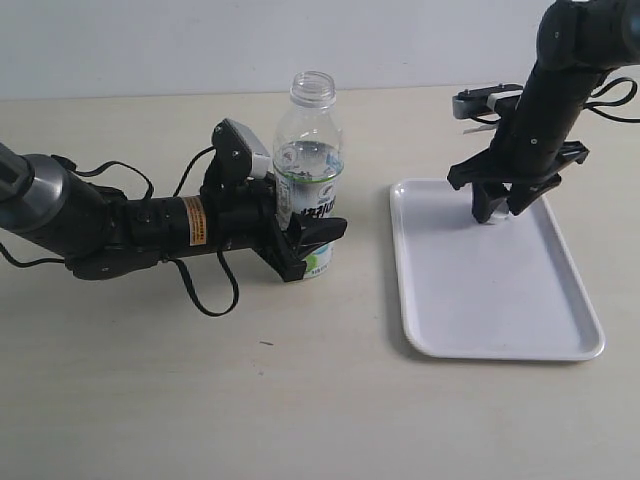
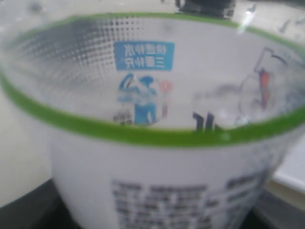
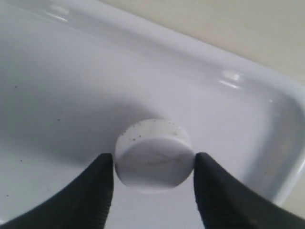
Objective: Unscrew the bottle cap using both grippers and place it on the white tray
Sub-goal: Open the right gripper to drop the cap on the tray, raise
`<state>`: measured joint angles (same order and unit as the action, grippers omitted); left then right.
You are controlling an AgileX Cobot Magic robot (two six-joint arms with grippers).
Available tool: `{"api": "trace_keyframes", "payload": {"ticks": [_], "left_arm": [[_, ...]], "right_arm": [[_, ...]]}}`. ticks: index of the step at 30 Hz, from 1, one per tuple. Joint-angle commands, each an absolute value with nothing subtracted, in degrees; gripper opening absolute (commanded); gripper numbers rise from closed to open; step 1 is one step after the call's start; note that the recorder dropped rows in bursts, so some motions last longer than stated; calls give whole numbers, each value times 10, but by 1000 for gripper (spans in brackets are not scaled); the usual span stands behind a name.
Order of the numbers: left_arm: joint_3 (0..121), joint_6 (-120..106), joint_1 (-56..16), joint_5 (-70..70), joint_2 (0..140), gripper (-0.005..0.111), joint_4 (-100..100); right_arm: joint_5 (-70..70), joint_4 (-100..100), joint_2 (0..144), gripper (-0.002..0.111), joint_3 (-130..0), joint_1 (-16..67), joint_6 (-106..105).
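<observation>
Start on the table, well to the left of the white tray. The left gripper is reaching in sideways toward the tray. Its jaws are closing around the lower, labelled part of the bottle and gripping it on both sides. The bottle is standing upright on the table, apart from the tray's left rim. Its neck is open, with no cap on it, and clear, empty plastic is showing above the label. In the left wrist view the bottle's label is filling the picture.

Over the tray's far end, the right gripper is pointing straight down. The bottle cap is sitting between its fingers, inside the rim near the middle of the tray's far edge. The jaws are standing only as wide as the cap, each finger touching its side. You cannot tell whether the cap is resting on the tray floor or hanging just above it. Nothing else is lying in the tray.
</observation>
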<state>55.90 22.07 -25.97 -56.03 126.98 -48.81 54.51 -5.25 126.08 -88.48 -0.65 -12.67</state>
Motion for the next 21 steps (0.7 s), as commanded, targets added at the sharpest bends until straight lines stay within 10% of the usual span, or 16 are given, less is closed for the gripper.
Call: {"api": "trace_keyframes", "payload": {"ticks": [1, 21], "left_arm": [[560, 227, -257, -584, 1265, 1, -476], [560, 223, -256, -597, 1281, 1, -444]], "right_arm": [[553, -56, 1260, 72, -883, -7, -128], [611, -168, 1053, 71, -884, -7, -161]]}}
